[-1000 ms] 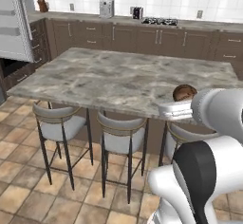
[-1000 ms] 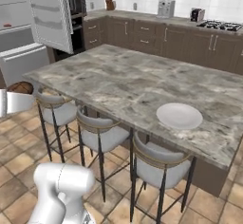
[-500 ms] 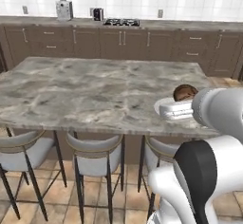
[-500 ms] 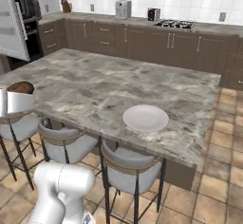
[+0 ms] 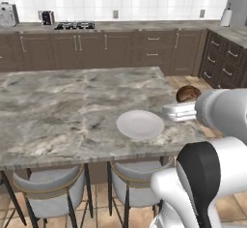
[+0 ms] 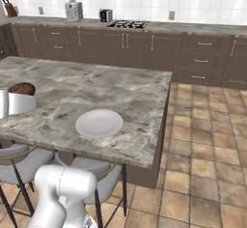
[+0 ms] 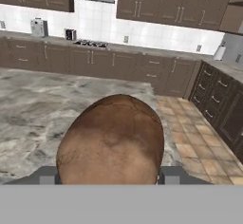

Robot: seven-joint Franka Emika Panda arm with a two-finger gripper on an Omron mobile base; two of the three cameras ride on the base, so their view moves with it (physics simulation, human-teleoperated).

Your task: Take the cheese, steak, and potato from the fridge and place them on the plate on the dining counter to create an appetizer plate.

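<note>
The potato point(image 7: 111, 140) is sitting clamped in the tool point(image 5: 181, 107), just off the right of the plate point(image 5: 140, 124) on the dining worktop point(image 5: 62, 106). The plate is lying bare, so all three foods are awaiting placement.

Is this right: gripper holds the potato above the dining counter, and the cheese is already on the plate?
Not quite. The plate on the dining counter is bare, with no cheese on it, as the left base view shows. The rest stands: the gripper holds the potato above the counter.
</note>
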